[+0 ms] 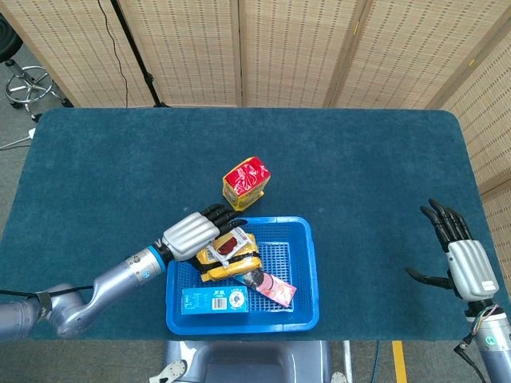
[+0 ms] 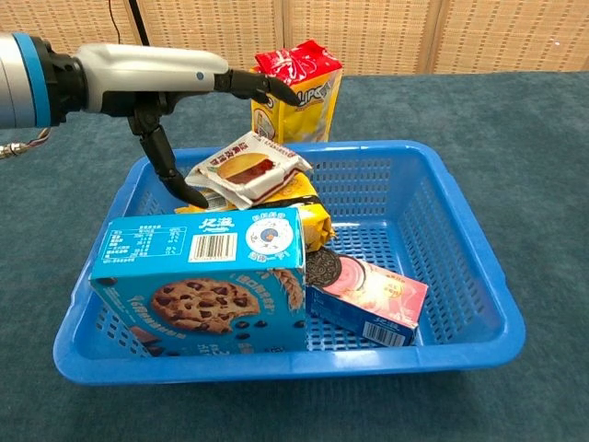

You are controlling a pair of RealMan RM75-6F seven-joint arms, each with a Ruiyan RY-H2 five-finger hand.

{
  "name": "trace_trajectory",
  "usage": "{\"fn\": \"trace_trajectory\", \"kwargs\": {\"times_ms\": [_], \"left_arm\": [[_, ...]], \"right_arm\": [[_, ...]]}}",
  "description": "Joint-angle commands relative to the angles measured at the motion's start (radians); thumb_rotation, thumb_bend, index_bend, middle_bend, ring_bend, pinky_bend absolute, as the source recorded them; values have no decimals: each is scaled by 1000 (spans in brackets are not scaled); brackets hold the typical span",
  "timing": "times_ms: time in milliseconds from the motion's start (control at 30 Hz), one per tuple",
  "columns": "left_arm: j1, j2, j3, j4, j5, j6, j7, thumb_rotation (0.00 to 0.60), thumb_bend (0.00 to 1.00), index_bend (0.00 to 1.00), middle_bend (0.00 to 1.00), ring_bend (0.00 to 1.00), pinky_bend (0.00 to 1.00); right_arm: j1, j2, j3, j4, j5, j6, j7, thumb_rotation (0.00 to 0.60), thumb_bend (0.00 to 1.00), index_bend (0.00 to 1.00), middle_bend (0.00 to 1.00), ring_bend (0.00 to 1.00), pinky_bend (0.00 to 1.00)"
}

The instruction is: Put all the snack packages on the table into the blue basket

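Head view: your left hand [image 1: 194,235] is over the blue basket's [image 1: 307,271] far-left corner, fingers spread toward the far rim. A small white-and-red snack packet [image 1: 231,242] sits at its fingertips, on top of the yellow bag [image 1: 227,259] in the basket; from this angle I can't tell grip from mere contact. Also in the basket: blue cookie box [image 1: 214,301] along the near wall, pink box [image 1: 274,288] beside it toward the middle. The yellow-and-red snack bag [image 1: 246,183] stands on the table just beyond the basket's far rim, near the table's middle. Your right hand [image 1: 461,258] is at the table's right edge toward the near corner, fingers wide apart, holding nothing.

Chest view: left hand [image 2: 175,92] comes in from the left above the basket's [image 2: 460,239] far-left corner. Fingers are extended over the snack packet [image 2: 247,172], thumb dropped down just left of it; the packet lies tilted on the yellow bag [image 2: 294,207]. Hand looks wide, not clamped, though thumb contact is unclear. Cookie box [image 2: 207,276] stands against the near wall, pink box [image 2: 368,299] lies right of it. Yellow-and-red bag [image 2: 296,87] is upright behind the far rim, outside the basket. Right hand isn't in this view.
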Motion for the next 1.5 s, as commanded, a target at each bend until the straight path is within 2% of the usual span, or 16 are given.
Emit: {"fn": "trace_trajectory", "kwargs": {"times_ms": [33,267,400,633,833,1000,1200,1367,1500], "left_arm": [[50,76,-19,-74,36,104,-63,600,8,0,0,0,0],[137,202,0,-122,37,200,-65,600,8,0,0,0,0],[237,269,41,-130,1,293,0,600,7,0,0,0,0],[393,301,84,-134,-44,461,47,600,7,0,0,0,0],[512,292,110,-112,-78,574,35,600,8,0,0,0,0],[575,276,119,-106,-113,618,42,600,7,0,0,0,0],[600,264,113,-98,-121,626,40,600,7,0,0,0,0],[610,254,104,-83,-132,611,31,600,8,0,0,0,0],[612,241,92,-58,-156,585,25,600,7,0,0,0,0]], "right_arm": [[15,11,12,13,9,-19,46,600,0,0,0,0,27],[109,49,49,76,10,-133,204,600,0,0,0,0,27],[210,51,91,133,-3,-224,355,600,0,0,0,0,26],[364,-7,115,268,-80,-299,544,600,0,0,0,0,15],[494,-87,98,374,-170,-334,646,600,0,0,0,0,14],[589,-174,79,470,-212,-370,660,600,0,0,0,0,13],[673,-248,72,548,-202,-440,645,600,0,0,0,0,14],[749,-308,76,611,-167,-530,607,600,0,0,0,0,24],[847,-360,89,649,-131,-665,508,600,0,0,0,0,30]]}}
